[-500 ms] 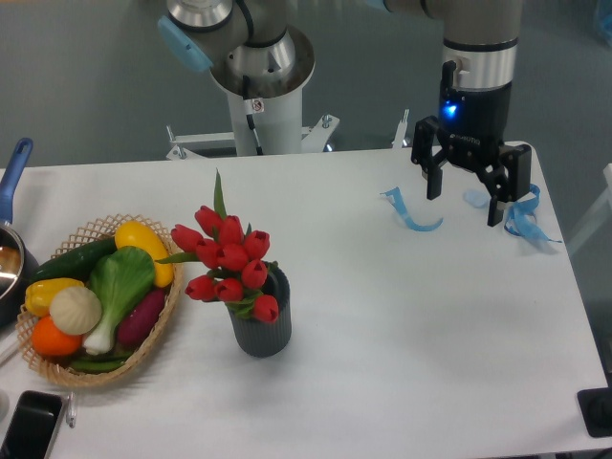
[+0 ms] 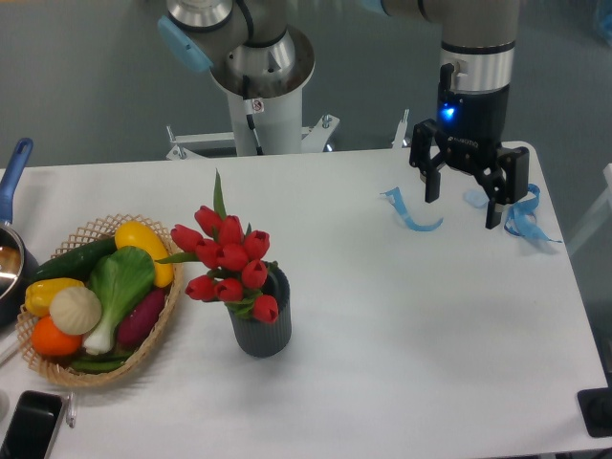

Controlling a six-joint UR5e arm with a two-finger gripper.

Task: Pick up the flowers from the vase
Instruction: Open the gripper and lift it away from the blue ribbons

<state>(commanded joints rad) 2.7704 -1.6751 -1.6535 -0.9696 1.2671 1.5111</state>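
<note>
The flowers [image 2: 228, 260], red tulip buds with green leaves, stand in the vase [image 2: 261, 328], a small dark grey ribbed cup left of the table's middle. The bunch leans left and spreads wider than the cup. My gripper [image 2: 463, 212] hangs open and empty above the table's far right, well to the right of and behind the flowers, with its two dark fingers pointing down and spread apart.
A wicker basket [image 2: 155, 342] of toy vegetables sits just left of the vase. Blue ribbon pieces [image 2: 413, 215] lie under and beside the gripper. A pan with a blue handle [image 2: 11, 172] is at the left edge, a black phone [image 2: 31, 426] at the front left.
The gripper has hardly moved. The flowers and vase have not moved.
</note>
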